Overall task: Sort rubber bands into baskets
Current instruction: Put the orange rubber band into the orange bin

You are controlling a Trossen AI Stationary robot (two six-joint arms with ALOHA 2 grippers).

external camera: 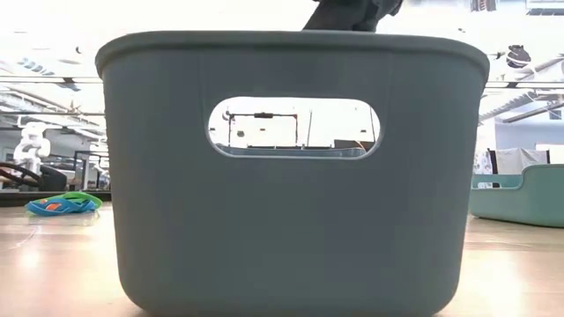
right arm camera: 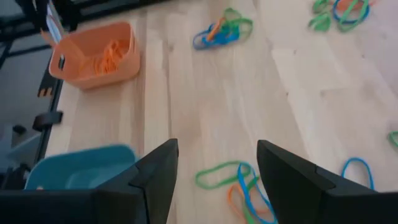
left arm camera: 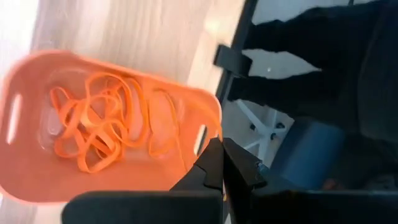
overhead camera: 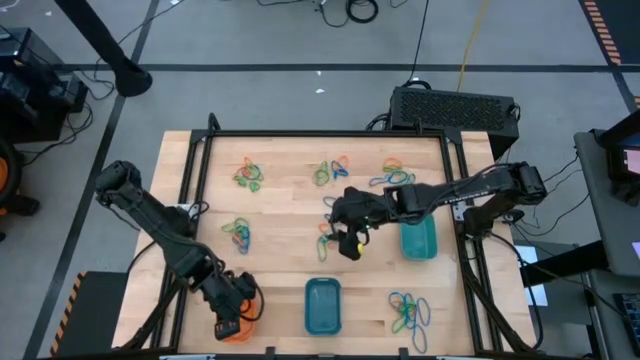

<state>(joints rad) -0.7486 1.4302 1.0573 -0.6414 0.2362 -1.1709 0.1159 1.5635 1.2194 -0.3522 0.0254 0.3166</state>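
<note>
The right gripper (right arm camera: 214, 171) stands part open and empty above a small tangle of green, blue and orange rubber bands (right arm camera: 233, 180) at mid-table. The left gripper (left arm camera: 221, 168) is pinched shut, holding an orange band, over the orange basket (left arm camera: 25, 186) of orange bands (left arm camera: 99, 127) at the table's near-left corner. From overhead, the blue basket (overhead camera: 322, 306) lies long axis front-to-back. The teal basket (overhead camera: 419, 240) lies likewise. The low view shows the blue basket's handle slot (external camera: 293, 129).
</note>
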